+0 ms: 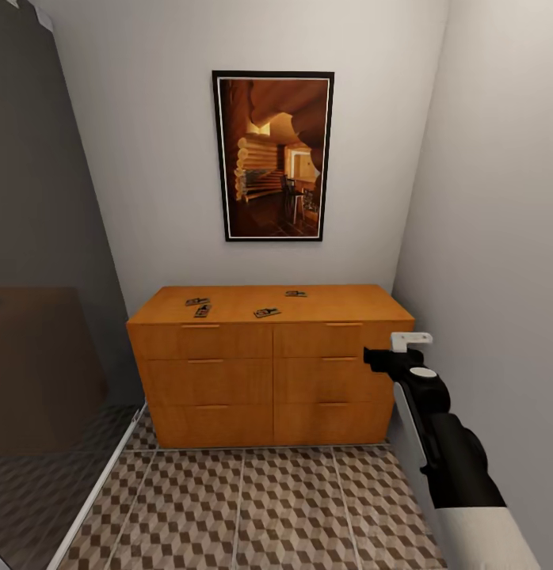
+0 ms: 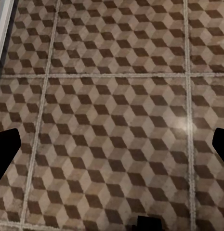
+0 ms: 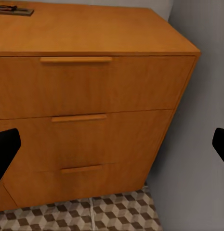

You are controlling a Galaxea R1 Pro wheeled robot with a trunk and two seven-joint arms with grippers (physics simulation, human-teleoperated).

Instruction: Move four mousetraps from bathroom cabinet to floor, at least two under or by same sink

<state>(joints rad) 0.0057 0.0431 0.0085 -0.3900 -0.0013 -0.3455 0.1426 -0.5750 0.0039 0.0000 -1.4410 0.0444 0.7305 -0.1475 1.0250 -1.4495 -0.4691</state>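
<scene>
Evidently nothing moved yet: four mousetraps [image 1: 243, 303] lie atop cabinet [image 1: 268, 372], none on bathroom floor [image 1: 253, 514]. Left gripper [image 2: 112, 149] and right gripper [image 3: 112, 144] spread wide, empty.

So what we can see of our right arm [image 1: 447, 443] in the head view: chunky glossy black segments with rounded joints, a pale grey-white disc cap on one joint, and a small white bracket-like piece at the far end — the near end turns into a light grey-white sleeve section. In the wrist views our fingertips [image 3: 6, 149] are flat black shapes at the edges, the left fingers [image 2: 6, 151] equally black — no markings or cables visible
</scene>
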